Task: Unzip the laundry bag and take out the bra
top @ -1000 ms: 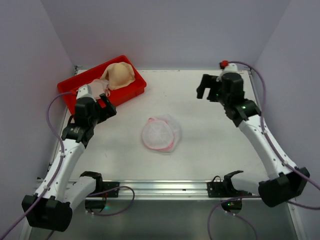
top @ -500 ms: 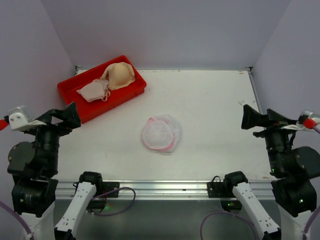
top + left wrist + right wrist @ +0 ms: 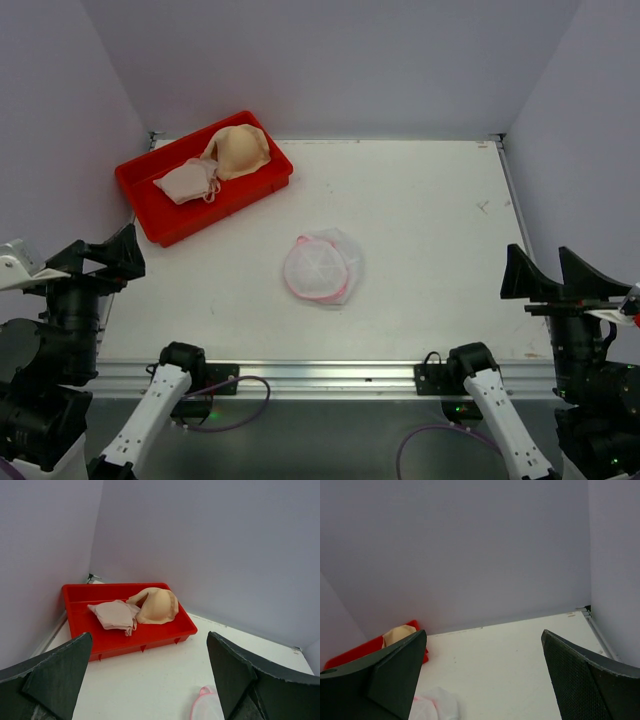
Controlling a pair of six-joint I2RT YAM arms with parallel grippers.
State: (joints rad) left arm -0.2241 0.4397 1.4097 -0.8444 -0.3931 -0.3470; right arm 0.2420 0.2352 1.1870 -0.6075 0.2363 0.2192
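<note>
I'm watching the left gripper [image 3: 103, 252] and the right gripper [image 3: 545, 275] hanging at the near corners, both with jaws spread wide, gripping nothing. The laundry bag [image 3: 320, 268] is lying mid-way across the table [image 3: 430, 220], its zipper possibly undone, hard to tell. The bra [image 3: 238, 152] is resting in the red tray [image 3: 225, 205], far left

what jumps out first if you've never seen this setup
The bright red tray at the far left of the white table draws the eye first, with the beige bra lying in it. Next is the laundry bag, alone at the table's middle, pink zipper rim showing. The left gripper and right gripper hang open at the near corners, touching nothing.
</note>
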